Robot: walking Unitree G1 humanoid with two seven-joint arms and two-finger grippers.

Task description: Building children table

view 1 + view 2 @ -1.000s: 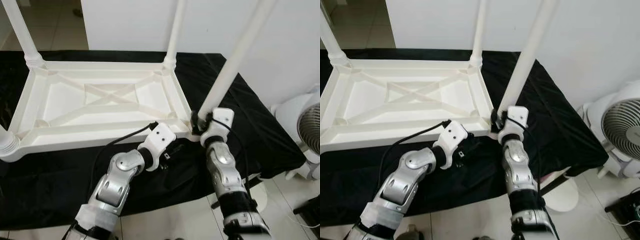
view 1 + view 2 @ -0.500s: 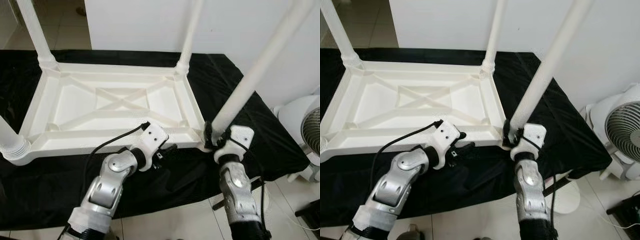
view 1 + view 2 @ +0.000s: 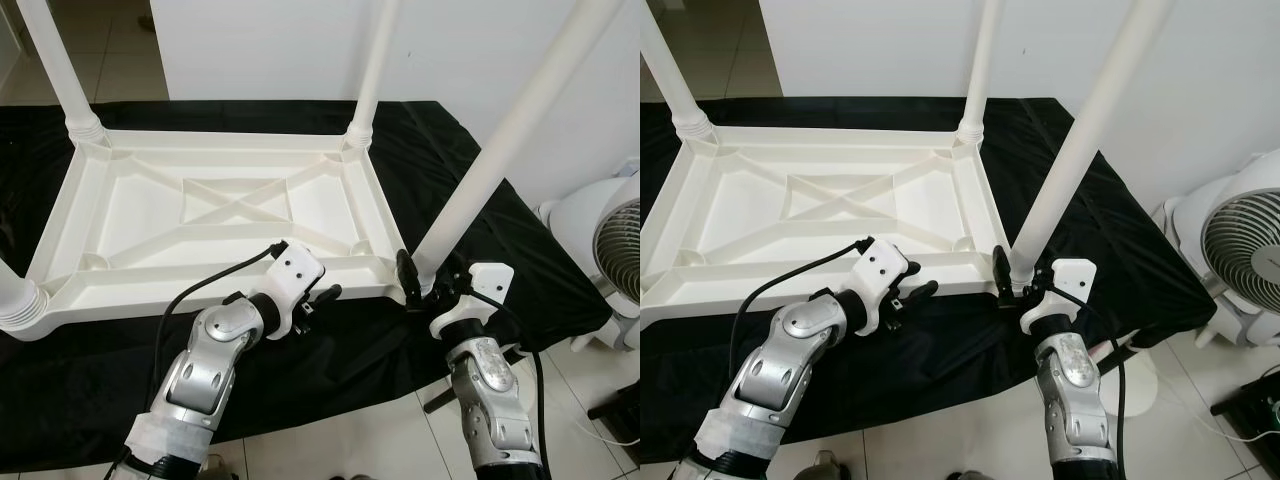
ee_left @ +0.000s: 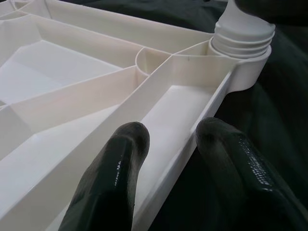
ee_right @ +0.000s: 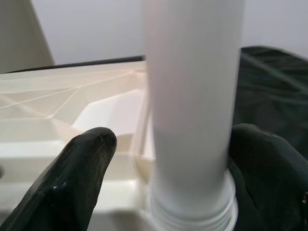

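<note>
Upturned white children table point(image 3: 215, 215) lies top-down on the black cloth point(image 3: 90, 380), legs pointing up; near-left leg point(image 3: 18, 300) already seated at its corner.

Left gripper point(image 4: 166, 139) at the near rim of the table, towards the right corner — fingers point(image 4: 118, 159) parted a little, straddling the rim wall, one inside the frame, one outside on the cloth. Whether they press the wall, cannot tell.

Right gripper point(image 3: 1025, 283) at the near-right corner, fingers point(image 5: 82, 159) set either side of the base of the near-right leg point(image 3: 500, 150), just above its threaded collar. They look open around the leg, with a gap between finger and leg.

Judged step: seating this last leg in its socket. To do it well — keep the leg plumb over the socket, turn about its own axis, and let the left gripper brace the rim so the frame cannot skid on the cloth. A white fan point(image 3: 1240, 250) stands off the right edge.
</note>
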